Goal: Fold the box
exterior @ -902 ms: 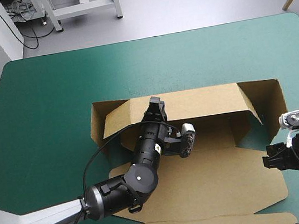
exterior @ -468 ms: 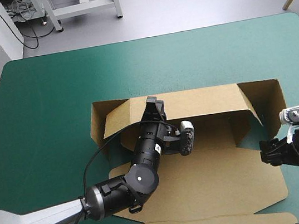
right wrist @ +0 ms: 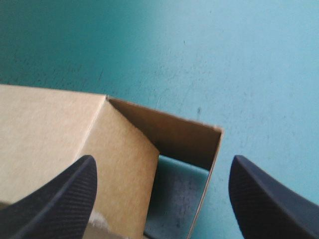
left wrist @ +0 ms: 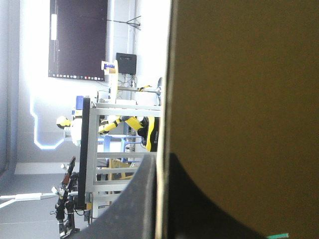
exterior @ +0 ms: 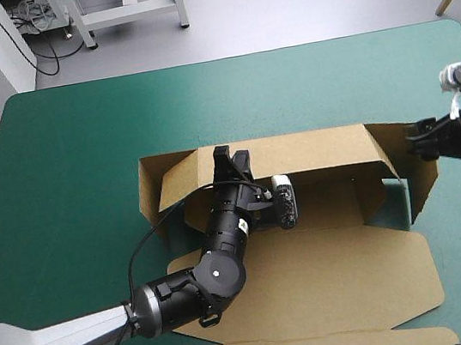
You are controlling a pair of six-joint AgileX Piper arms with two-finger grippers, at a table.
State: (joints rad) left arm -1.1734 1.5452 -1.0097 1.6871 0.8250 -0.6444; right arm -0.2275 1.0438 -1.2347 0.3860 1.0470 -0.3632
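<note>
Teal-green cover [exterior: 79, 143], box [exterior: 333, 279] long side-to-side

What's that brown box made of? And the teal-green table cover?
The box looks like cardboard: matte brown, thin cut edges, sharp creases where the walls stand. The teal-green cover seems a soft, dull mat, maybe felt or rubber; faint speckles, no shine.

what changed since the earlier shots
The right gripper left the right edge of the flat lid, swung toward the far side of the table, and now hangs open by the right end flap of the box. The left gripper edged slightly farther with the back wall. Unchanged: left gripper shut on that wall, lid flat.
</note>
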